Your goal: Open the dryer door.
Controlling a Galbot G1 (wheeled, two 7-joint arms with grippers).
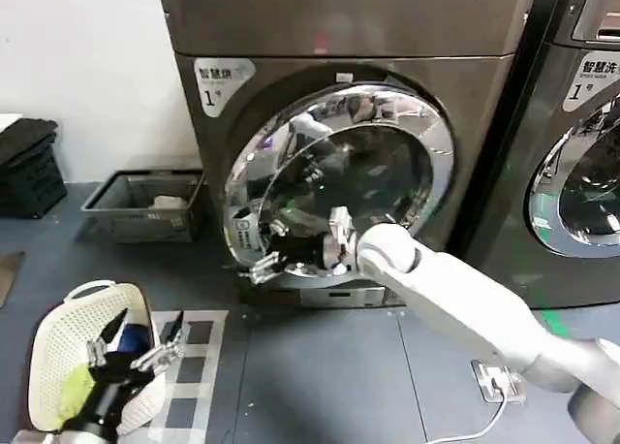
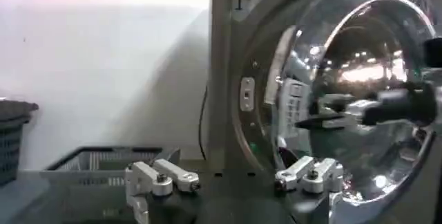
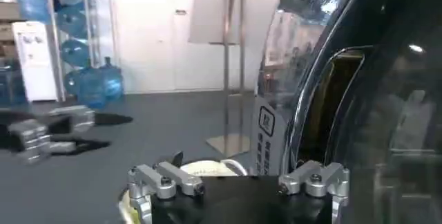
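Nearest the head camera, the left gripper [image 1: 138, 342] hung low over a white laundry basket [image 1: 58, 347] on the floor, its jaws apart and holding nothing. The basket held something yellow-green and something blue, apparently clothing. Farther back a grey tray [image 1: 116, 197] stood against the wall beside the dryer [image 1: 387, 27], with a pale item inside.

The dryer door [image 1: 426, 124] appeared already unlatched: in the left wrist view its chrome ring [image 2: 304, 32] stood off the machine's front on the latch side, a gap showing behind it. The right gripper [image 1: 300, 250] was at the door's lower latch-side edge, jaws apart with one finger [image 3: 314, 177] close to the rim. By my judgement the door was partly open, and swinging it wide remained.
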